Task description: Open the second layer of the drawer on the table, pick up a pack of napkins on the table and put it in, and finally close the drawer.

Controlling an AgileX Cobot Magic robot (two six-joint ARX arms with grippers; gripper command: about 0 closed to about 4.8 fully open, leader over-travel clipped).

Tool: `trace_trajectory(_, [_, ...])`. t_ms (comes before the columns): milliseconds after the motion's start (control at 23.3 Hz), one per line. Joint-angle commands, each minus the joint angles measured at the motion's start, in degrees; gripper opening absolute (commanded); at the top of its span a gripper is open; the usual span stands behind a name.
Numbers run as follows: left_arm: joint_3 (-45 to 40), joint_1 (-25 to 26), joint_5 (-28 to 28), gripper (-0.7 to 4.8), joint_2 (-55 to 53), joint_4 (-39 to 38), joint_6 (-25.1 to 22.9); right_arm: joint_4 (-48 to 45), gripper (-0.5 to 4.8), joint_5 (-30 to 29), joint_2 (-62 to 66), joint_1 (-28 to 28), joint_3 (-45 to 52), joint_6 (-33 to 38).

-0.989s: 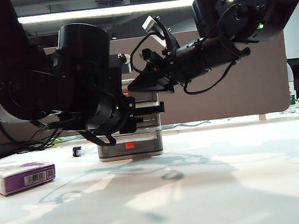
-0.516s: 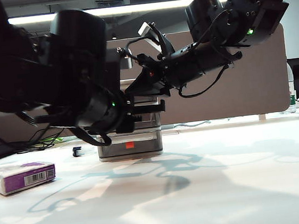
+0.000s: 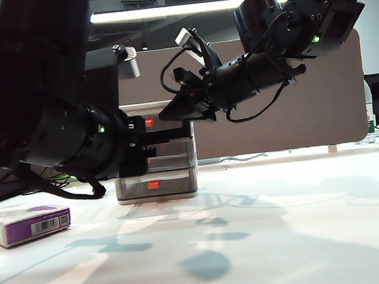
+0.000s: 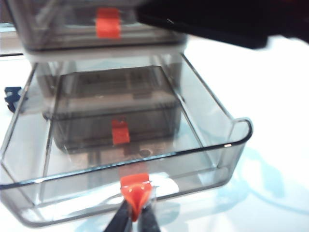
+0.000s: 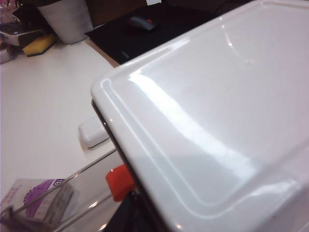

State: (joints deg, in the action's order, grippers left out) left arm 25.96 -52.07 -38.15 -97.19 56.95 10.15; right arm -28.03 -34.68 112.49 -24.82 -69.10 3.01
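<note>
Left gripper (image 4: 135,218), lower centre of its wrist view, pinches the second layer (image 4: 203,121) tab; pull straight out. Right gripper (image 3: 173,111) is at the top layer's front, jaw state unclear; pack of napkins (image 3: 30,224) lower left, exterior view.

You see smoky grey translucent second layer (image 4: 120,145) with red-orange tab (image 4: 133,187), purple-and-white pack of napkins (image 3: 30,224) bearing a white barcode label, white table (image 3: 286,227).

The white table (image 3: 308,238) carries the drawer (image 3: 173,184) and the pack of napkins (image 3: 28,224).
</note>
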Motion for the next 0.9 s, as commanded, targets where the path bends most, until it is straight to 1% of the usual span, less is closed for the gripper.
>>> trace_trajectory(43, [-0.8, -3.8, -3.3, -0.06, 0.6, -1.2, 1.2, -0.8, -0.05, 0.5, -0.2, 0.0, -0.4, 0.4])
trace_trajectory(172, [-0.9, -5.4, -4.7, -0.06, 0.6, -2.0, 1.2, -0.7, -0.05, 0.2, -0.2, 0.0, -0.4, 0.4])
trace_trajectory(215, [-1.5, -6.0, -4.6, 0.04, 1.3, -2.6, 1.2, -0.5, -0.05, 0.2, -0.2, 0.0, -0.4, 0.4])
trace_trajectory(258, [-2.6, -6.6, -4.5, 0.75, 2.8, -2.7, 1.2, -0.5, -0.05, 0.0, -0.2, 0.0, -0.4, 0.4])
trace_trajectory(301, [-3.4, -7.1, -4.4, 1.1, 3.9, -2.8, 1.2, -0.3, -0.05, 0.0, -0.2, 0.0, -0.4, 0.4])
trace_trajectory(344, [-4.5, -7.5, -4.2, 1.27, 5.6, -3.1, 1.1, -0.1, -0.05, 0.0, -0.2, 0.0, -0.4, 0.4])
trace_trajectory(430, [-8.5, -9.6, -3.8, 1.25, 12.5, -4.2, 1.0, 0.5, -0.05, -0.2, -0.2, 0.0, -0.4, 0.4])
trace_trajectory(516, [-11.4, -11.0, -3.7, 1.26, 21.5, -9.9, 1.0, 1.2, -0.05, -0.2, -0.2, 0.0, -0.4, 0.4])
trace_trajectory(559, [-11.8, -11.0, -2.0, 1.26, 27.4, -17.5, 0.6, 1.3, -0.05, -0.5, -0.2, 0.0, -0.4, 0.4])
trace_trajectory(602, [-11.8, -10.5, -1.4, 1.26, 31.3, -23.4, -0.6, 1.3, -0.05, -1.2, -0.2, 0.0, -0.4, 0.4])
trace_trajectory(645, [-11.8, -9.3, 1.0, 1.27, 36.5, -32.0, -2.9, 1.7, -0.05, -2.5, -0.2, 0.0, -0.4, 0.4])
trace_trajectory(688, [-11.8, -7.9, 2.7, 1.27, 39.6, -37.1, -4.3, 2.2, -0.05, -2.6, -0.2, 0.0, -0.4, 0.4])
trace_trajectory(731, [-11.8, -4.6, 5.5, 1.27, 45.0, -46.1, -7.4, 2.6, -0.05, -2.9, -0.3, 0.0, -0.4, 0.4])
trace_trajectory(774, [-11.8, -1.6, 8.2, 1.32, 48.3, -50.8, -10.5, 3.1, -0.05, -3.8, -0.3, 0.0, -0.4, 0.5])
trace_trajectory(860, [-11.8, 3.1, 10.6, 1.76, 51.8, -53.6, -14.5, 3.8, -0.05, -4.1, -0.3, 0.0, -0.4, 0.4])
trace_trajectory(903, [-11.8, 7.9, 11.6, 1.81, 53.9, -54.0, -17.8, 4.3, -0.05, -4.6, -0.3, 0.0, -0.4, 0.5])
